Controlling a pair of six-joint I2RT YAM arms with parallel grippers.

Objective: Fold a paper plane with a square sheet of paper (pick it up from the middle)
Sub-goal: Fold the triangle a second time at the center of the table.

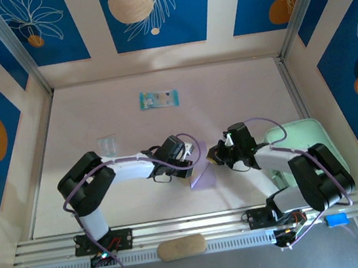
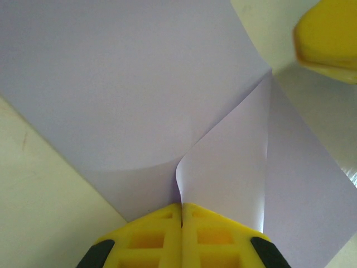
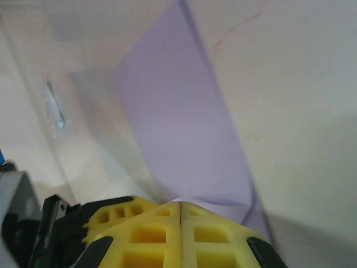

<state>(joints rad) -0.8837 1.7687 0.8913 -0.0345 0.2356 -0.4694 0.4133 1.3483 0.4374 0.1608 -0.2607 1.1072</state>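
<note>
The sheet of paper point(image 1: 202, 174) sat just left of the green tray point(image 1: 301, 132), between the two arms, partly lifted off the table point(image 1: 246, 92) and not yet a plane. In the left wrist view one flap curled up and ran straight into the tips of the left gripper point(image 2: 182, 209), whose jaws were pressed together and pinching that flap. The right gripper point(image 3: 181, 205), on the tray side of the sheet, also had its jaws pressed together but with its tips a little clear of the paper. It was not holding the paper.

The bend was a soft curve rather than a crease, so it would likely spring back if the left grip slackened. If the left arm pulled too hard, the thin sheet might tear at the pinch or slip free. If the arms pushed together, it could buckle off-line and leave a crooked fold. With no hold on the right, the tray-side edge might drop and twist the sheet.
</note>
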